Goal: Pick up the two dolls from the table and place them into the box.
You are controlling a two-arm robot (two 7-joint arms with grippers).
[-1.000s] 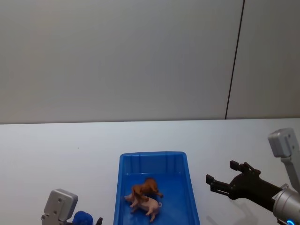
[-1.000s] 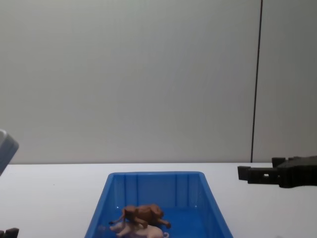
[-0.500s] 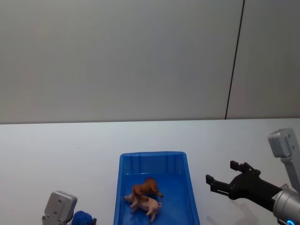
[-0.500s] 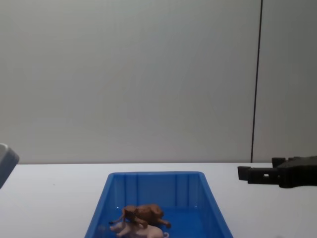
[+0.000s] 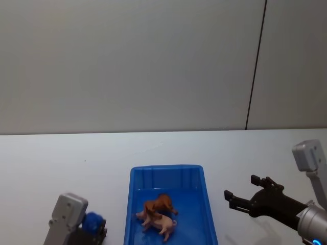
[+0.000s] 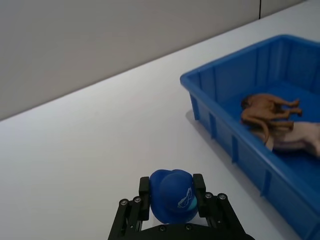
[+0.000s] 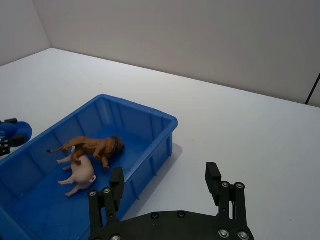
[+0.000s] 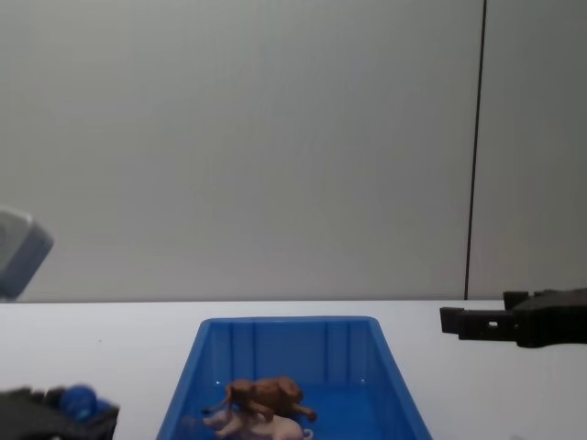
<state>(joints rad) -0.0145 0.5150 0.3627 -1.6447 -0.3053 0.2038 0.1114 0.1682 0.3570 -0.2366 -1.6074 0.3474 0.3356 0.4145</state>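
Currently, two figurines lie inside the bright blue rectangular plastic box [image 5: 170, 204] with ribbed inner walls: the reddish-brown plastic lion with a mane [image 5: 159, 204] rests against and partly over the pale pink plastic pig [image 5: 159, 222], near the middle of the box floor. Judged from this arrangement, the placing step is not yet complete for both dolls, and one remains outside the box. The left tool [image 6: 172, 200] is at the near left of the desk, just beside the box, with its fingers pinching a small blue duck-shaped plastic toy [image 6: 174, 196]; whether the toy rests on the desk or is lifted clear cannot be determined. This toy is one of the two dolls. The right tool [image 5: 246, 192] hangs above the desk to the right of the box, apart from its wall, with fingers spread and nothing between them. As a judgement, the next move calls for lifting the blue toy and carrying it to the box without knocking the box wall. No brand, label or readable writing is present; the toy carries a pale printed mark [image 6: 187, 198] resembling an eye, not text.
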